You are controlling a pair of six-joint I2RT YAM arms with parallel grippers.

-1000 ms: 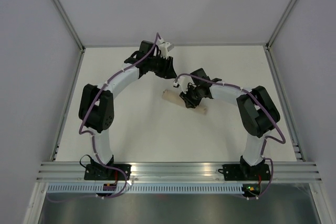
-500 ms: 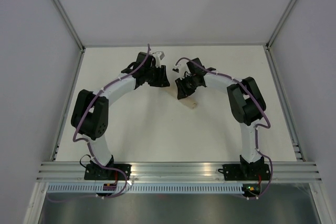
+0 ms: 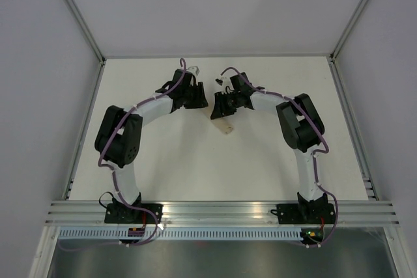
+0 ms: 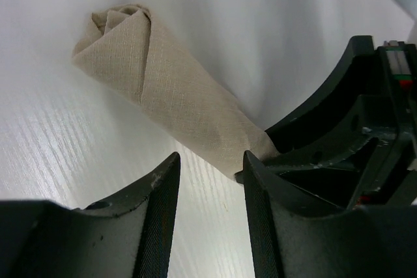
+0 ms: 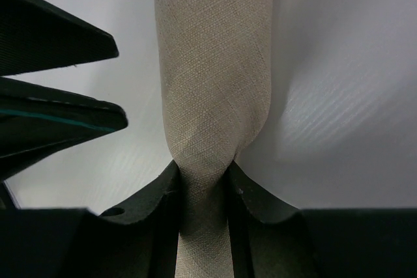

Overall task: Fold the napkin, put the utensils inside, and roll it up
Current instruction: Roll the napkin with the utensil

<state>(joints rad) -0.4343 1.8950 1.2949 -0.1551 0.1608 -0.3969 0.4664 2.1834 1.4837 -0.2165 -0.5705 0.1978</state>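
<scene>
Across the surface the napkin and the right wrist have shifted toward 10 o'clock. A second ago the napkin lay stretched from 10 to 4 o'clock near the centre. Now only its short free end shows, aimed at about 5 o'clock from under the right wrist. The left arm has drawn its wrist back toward 7 o'clock and the right arm has folded its elbow closer to the middle. The two wrists now almost meet just past centre toward 12.

Walls close the surface at 9, 12 and 3 o'clock, and a metal rail runs along 6. Bare surface lies open from the napkin to the rail at 6, between the two arms, and also out toward 9 and 3. The strip toward the 12 o'clock wall is narrower.

The napkin is a tight tan tube of coarse weave, resting on the surface as far as the left wrist view shows. A diagonal fold edge crosses it and its spiral layers show at the free end. The right fingers pinch the tube partway along, squeezing the cloth to a waist. The left fingers stand spread with nothing between them, their tips just beside the tube and close to the right fingers.
</scene>
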